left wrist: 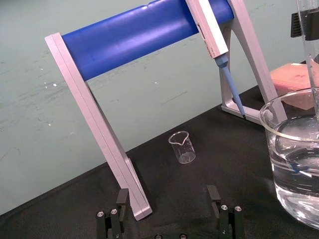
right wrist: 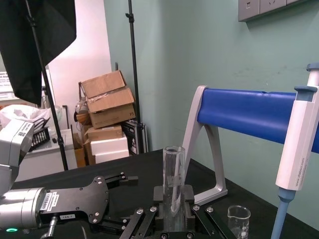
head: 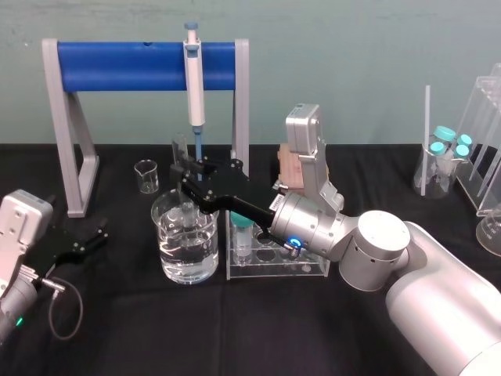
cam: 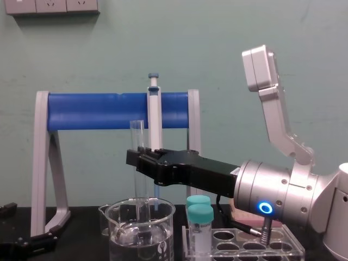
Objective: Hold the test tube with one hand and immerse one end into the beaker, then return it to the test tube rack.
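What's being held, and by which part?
The right gripper holds the test tube around its middle, lower end inside the beaker. The left gripper holds nothing.

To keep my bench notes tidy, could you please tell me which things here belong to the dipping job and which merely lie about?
In the job: test tube, right gripper shut on it, beaker around its lower end, test tube rack.
Lying about: pipette, blue stand, small beaker, teal-capped vials, pink box; left gripper, open, parked at left.

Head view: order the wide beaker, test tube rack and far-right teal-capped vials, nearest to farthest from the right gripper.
1. Wide beaker, directly under the right gripper.
2. Test tube rack, just right of it.
3. Teal-capped vials, far right.
Left gripper rests far left.
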Motion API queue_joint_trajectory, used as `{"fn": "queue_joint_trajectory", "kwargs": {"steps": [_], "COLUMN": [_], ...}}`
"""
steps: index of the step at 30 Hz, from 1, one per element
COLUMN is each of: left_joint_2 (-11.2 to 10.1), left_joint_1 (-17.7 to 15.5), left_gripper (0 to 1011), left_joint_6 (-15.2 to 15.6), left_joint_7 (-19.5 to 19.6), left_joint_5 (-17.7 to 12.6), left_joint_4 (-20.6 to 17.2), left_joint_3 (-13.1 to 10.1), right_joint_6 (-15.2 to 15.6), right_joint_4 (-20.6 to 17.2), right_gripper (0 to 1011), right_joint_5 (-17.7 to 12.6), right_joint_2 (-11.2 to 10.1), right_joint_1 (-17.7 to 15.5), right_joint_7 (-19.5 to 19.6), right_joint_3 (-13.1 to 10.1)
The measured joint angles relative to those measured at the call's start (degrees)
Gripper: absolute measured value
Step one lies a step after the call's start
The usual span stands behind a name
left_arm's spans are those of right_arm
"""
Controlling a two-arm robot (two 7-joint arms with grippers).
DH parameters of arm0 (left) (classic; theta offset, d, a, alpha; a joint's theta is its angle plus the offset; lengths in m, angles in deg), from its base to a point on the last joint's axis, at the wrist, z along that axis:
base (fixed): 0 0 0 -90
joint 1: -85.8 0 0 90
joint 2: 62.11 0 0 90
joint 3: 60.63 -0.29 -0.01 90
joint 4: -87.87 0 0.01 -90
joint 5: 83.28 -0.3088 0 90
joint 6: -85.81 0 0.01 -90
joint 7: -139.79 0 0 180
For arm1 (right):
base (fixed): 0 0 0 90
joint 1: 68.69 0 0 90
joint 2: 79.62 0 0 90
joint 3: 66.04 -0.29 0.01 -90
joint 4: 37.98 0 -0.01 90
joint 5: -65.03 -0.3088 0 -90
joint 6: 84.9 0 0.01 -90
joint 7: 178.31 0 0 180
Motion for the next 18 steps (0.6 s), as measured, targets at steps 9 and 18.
{"fn": "queue_joint_trajectory", "kwargs": {"steps": [9, 18], "left_joint_2": [0.0, 0.0], "left_joint_1": [0.0, 0.0], "left_gripper": [1000, 1000], "left_joint_6": [0.0, 0.0], "left_joint_7": [0.0, 0.0], "left_joint_5": [0.0, 0.0], "left_joint_4": [0.0, 0.0], "left_joint_3": [0.0, 0.0], "right_joint_6": [0.03, -0.06], "right_joint_4": [-0.01, -0.34], "right_gripper": [228, 228], "right_joint_5": [-0.03, 0.02], "right_joint_2": [0.0, -0.04], "right_joint_1": [-0.03, -0.07], "right_joint_7": [0.05, 0.18], "right_joint_3": [0.0, -0.06]}}
